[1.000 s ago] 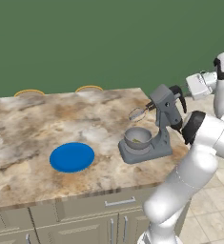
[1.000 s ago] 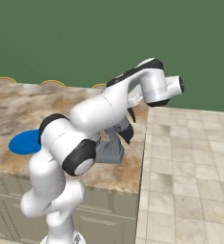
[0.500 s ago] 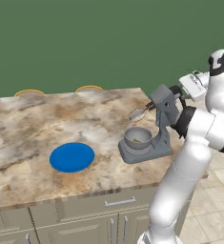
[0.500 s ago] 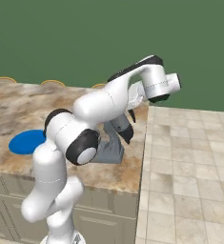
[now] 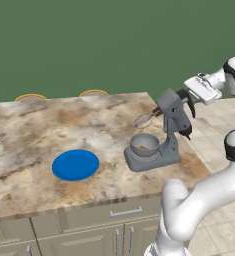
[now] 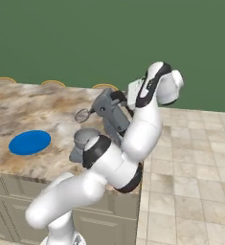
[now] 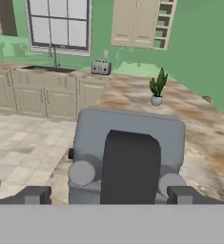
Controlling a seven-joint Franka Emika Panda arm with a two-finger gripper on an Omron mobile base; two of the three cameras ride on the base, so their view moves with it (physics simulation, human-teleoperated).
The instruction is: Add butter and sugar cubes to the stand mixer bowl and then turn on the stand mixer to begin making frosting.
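**Pincer lined up behind the mixer head, lever ahead of me**

The grey stand mixer (image 5: 165, 134), with its flat rectangular base, tilted head and wire whisk, stands right of centre in the left base view, near the right end of the marbled tan surface (image 5: 34, 135). On its base sits the round grey metal stand mixer bowl (image 5: 144, 144), and I can make out a yellowish-green patch inside it; whether that is the butter, and whether the sugar cubes lie with it, is too small for me to tell. The whisk (image 5: 144, 120) is raised clear of the bowl, up and to the left of it.

The black curved lever (image 5: 188, 103) arcs over the back of the mixer head, on the side facing my hand. In my hand view the back of the head fills the middle as a grey block with a dark upright band (image 7: 131, 167) down its centre, standing between my two dark fingertips (image 7: 33, 195) at the bottom of the frame. My pincer (image 5: 195, 95) hangs at the upper right of the left base view, just beside that lever, jaws wide apart and gripping nothing.

I judge the filling is done or nearly so and the switching-on is the step in hand. The lever lies straight ahead of my pincer, toward the left of the left base frame, its long axis running upright between my fingertips, so a short push forward should bring them astride it.

Further left, a flat round blue plate (image 5: 75, 164) lies bare on the surface, well apart from the mixer.
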